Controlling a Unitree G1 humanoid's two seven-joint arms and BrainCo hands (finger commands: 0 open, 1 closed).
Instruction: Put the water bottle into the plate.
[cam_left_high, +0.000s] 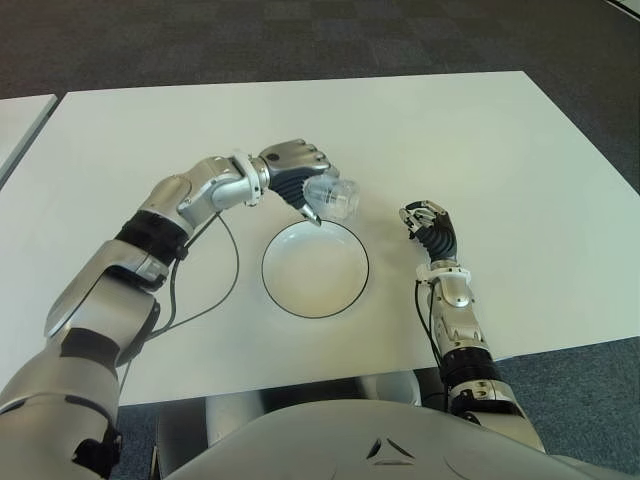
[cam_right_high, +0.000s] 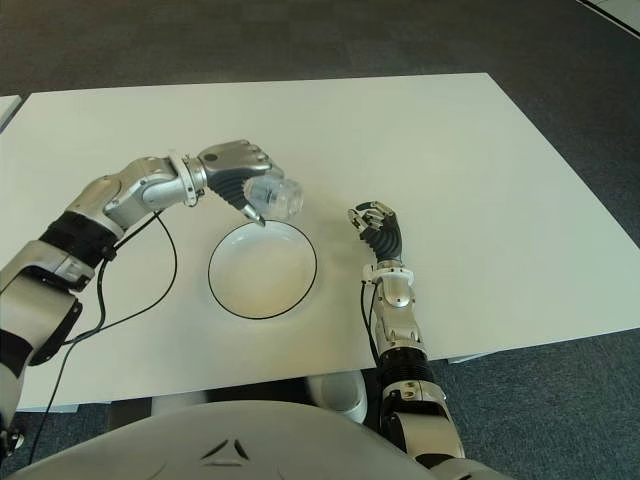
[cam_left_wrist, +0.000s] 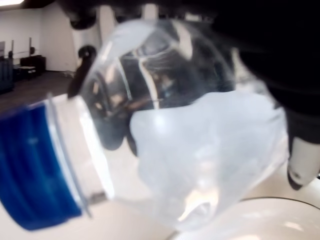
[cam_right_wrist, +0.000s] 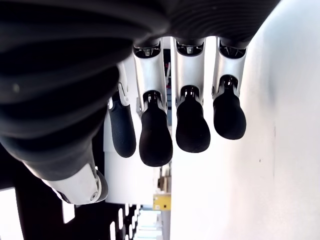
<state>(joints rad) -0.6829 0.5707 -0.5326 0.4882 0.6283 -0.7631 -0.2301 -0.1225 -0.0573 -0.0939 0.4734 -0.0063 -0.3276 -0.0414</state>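
My left hand (cam_left_high: 300, 180) is shut on a clear water bottle (cam_left_high: 333, 197) with a blue cap (cam_left_wrist: 30, 165), holding it on its side just above the far rim of the white plate (cam_left_high: 315, 268). The plate, with a thin dark rim, sits at the middle of the white table (cam_left_high: 450, 130) and holds nothing. In the left wrist view the bottle (cam_left_wrist: 190, 140) fills the frame and the plate's rim (cam_left_wrist: 270, 205) shows under it. My right hand (cam_left_high: 428, 225) shows to the right of the plate, fingers curled, holding nothing.
A black cable (cam_left_high: 215, 290) loops from my left arm over the table to the left of the plate. The table's near edge (cam_left_high: 300, 385) runs just in front of the plate. Dark carpet (cam_left_high: 300, 40) lies beyond the far edge.
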